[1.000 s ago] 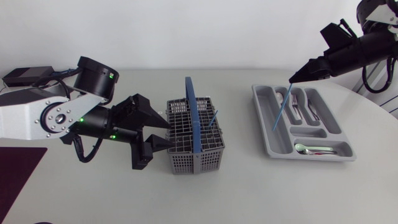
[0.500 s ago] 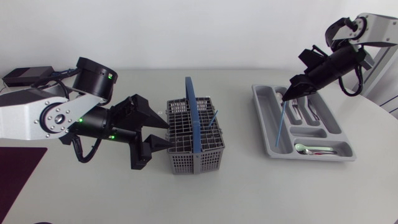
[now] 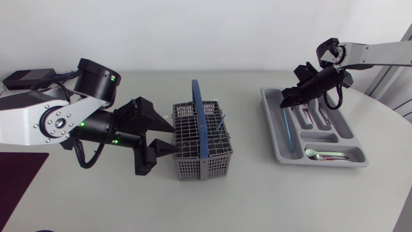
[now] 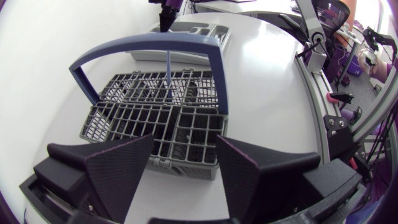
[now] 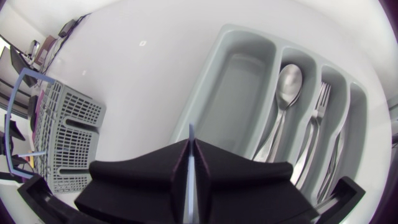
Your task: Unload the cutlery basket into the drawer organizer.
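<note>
The grey cutlery basket [image 3: 193, 145] with a blue handle [image 3: 199, 116] stands mid-table, and a thin blue stick [image 3: 220, 122] stands in it. My left gripper [image 3: 172, 139] is open at the basket's left side. In the left wrist view the basket [image 4: 155, 118] sits just ahead of that gripper [image 4: 185, 146]. The grey drawer organizer [image 3: 273, 132] lies at the right. My right gripper [image 3: 283, 102] is low over its leftmost compartment, shut on another blue stick [image 3: 286, 129] that slants down along that compartment. The right wrist view shows this gripper [image 5: 191, 146] pinching the blue stick [image 5: 191, 134].
Spoons [image 5: 283, 81] and forks [image 5: 317, 106] lie in the organizer's [image 5: 214, 59] other long compartments, and a spoon [image 3: 318, 154] lies in its small front one. A dark mat [image 3: 16, 177] covers the table's front left corner. A black box [image 3: 26, 78] sits at the back left.
My right gripper has come down and to the left onto the organizer. The blue stick has gone from hanging upright to lying along the leftmost compartment. The left arm has not moved.
</note>
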`<state>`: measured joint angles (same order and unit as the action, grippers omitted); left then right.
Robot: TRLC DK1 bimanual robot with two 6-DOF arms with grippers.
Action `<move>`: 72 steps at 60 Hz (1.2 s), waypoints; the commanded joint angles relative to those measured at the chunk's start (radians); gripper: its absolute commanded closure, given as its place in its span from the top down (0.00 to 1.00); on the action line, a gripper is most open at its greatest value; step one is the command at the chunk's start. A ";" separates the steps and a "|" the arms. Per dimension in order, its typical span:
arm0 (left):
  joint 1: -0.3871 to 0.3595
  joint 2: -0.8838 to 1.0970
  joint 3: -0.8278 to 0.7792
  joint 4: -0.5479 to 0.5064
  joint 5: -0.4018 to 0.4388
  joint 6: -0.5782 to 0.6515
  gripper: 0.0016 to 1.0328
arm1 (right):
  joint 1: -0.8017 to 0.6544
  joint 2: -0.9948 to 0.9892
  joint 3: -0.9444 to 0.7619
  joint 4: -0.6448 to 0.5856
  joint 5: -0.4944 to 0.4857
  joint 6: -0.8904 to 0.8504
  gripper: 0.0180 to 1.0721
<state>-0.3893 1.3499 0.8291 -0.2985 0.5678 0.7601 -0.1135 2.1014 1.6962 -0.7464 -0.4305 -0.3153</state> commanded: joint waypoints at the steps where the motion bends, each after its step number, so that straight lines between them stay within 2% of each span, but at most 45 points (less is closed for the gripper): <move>1: -0.005 -0.024 -0.024 -0.014 0.004 0.007 0.87 | -0.015 0.026 -0.013 0.051 0.019 0.055 0.33; 2: -0.005 -0.028 -0.024 -0.016 0.004 0.007 0.87 | -0.015 0.025 -0.018 0.071 0.030 0.067 0.41; 4: -0.006 -0.031 -0.024 -0.017 0.004 0.005 0.87 | -0.015 0.017 -0.027 0.093 0.038 0.076 0.51; 5: -0.006 -0.032 -0.024 -0.017 0.004 0.005 0.87 | -0.017 0.002 -0.041 0.117 0.039 0.081 0.65; 8: -0.006 -0.040 -0.027 -0.024 0.004 0.002 0.87 | -0.018 -0.035 -0.066 0.145 0.039 0.094 0.86; 12: -0.008 -0.046 -0.030 -0.025 0.004 0.002 0.87 | -0.018 -0.123 -0.132 0.200 0.015 0.097 0.93; 19: -0.013 -0.052 -0.039 -0.025 0.004 0.001 0.87 | -0.006 -0.373 -0.374 0.390 -0.116 0.078 0.94; 25: -0.016 -0.054 -0.042 -0.025 0.006 0.001 0.87 | 0.044 -0.535 -0.578 0.525 -0.177 0.028 0.93; 38: -0.022 -0.054 -0.047 -0.024 0.006 0.001 0.87 | 0.153 -0.709 -0.807 0.637 -0.281 -0.038 0.89; 47: -0.022 -0.052 -0.058 -0.017 0.006 0.005 0.87 | 0.252 -0.738 -0.919 0.714 -0.283 -0.105 0.86; 54: -0.019 -0.052 -0.059 -0.011 0.006 0.007 0.87 | 0.318 -0.725 -0.972 0.822 -0.269 -0.105 0.86; 72: -0.016 -0.031 -0.048 0.004 0.006 0.007 0.87 | 0.439 -0.624 -0.977 0.976 -0.183 -0.096 0.84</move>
<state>-0.4026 1.3098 0.7963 -0.3050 0.5682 0.7601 0.3061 1.4303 0.7326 0.2039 -0.6254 -0.3977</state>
